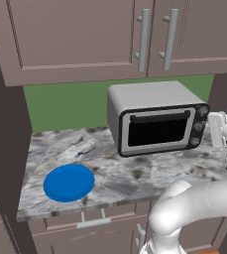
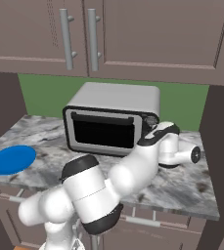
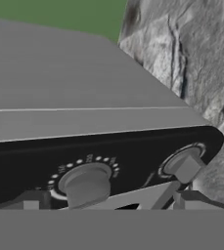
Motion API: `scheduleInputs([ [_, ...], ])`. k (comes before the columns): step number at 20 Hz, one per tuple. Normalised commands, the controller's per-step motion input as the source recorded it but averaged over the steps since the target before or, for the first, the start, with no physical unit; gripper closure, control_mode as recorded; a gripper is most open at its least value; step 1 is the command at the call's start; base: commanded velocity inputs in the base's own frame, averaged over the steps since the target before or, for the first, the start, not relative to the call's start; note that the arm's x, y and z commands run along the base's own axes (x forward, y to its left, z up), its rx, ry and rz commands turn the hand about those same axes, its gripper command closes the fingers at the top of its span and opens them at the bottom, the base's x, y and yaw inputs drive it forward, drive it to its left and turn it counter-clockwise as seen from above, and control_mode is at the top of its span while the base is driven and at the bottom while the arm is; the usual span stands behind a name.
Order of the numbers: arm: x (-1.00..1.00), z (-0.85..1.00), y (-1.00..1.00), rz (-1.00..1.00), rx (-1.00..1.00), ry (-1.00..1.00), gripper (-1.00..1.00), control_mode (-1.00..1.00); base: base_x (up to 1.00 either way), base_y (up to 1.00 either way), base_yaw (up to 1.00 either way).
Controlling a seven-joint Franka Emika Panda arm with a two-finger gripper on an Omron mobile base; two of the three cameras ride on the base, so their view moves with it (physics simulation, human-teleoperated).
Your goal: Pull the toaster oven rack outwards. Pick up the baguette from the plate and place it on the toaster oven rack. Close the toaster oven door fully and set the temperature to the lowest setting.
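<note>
Marbled grey stone forms the counter [image 1: 135, 173], with a green wall behind it and brown cabinets [image 1: 75, 34] above, two bar handles [image 1: 143, 39] on their doors. One toaster oven [image 1: 154, 116] stands on the counter, and its toaster oven door [image 1: 157, 130] is shut, dark handle along the top edge. One blue plate [image 1: 69, 182] lies well apart to the oven's left near the counter's front edge, with nothing on it.

The gripper [image 3: 103, 201] is at the oven's right side, hard up against the dark knob panel [image 3: 133, 161]. In the hand view two finger tips [image 3: 33, 201] rise at the bottom with a round grey knob [image 3: 86, 184] between them, so the jaws stand spread about it; whether the pads actually touch the knob is hard to tell. A second knob [image 3: 184, 165] sits beside it. In the left base view three knobs [image 1: 199, 126] run down the panel.
</note>
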Motion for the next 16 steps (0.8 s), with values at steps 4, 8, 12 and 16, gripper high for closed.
scheduleInputs([
  [4, 0.00, -0.03, 0.00, 0.00, 0.01, 0.01, -1.00, -1.00, 0.00, 0.00, 0.00],
  [8, 0.00, 0.00, 0.00, 0.00, 0.00, 0.00, -1.00, -1.00, 0.00, 0.00, 0.00],
  [12, 0.00, 0.00, 0.00, 0.00, 0.00, 0.01, -1.00, -1.00, 0.00, 0.00, 0.00],
  [16, -0.09, -0.07, 0.03, 0.00, 0.26, 0.09, -1.00, -1.00, 0.00, 0.00, 0.00],
])
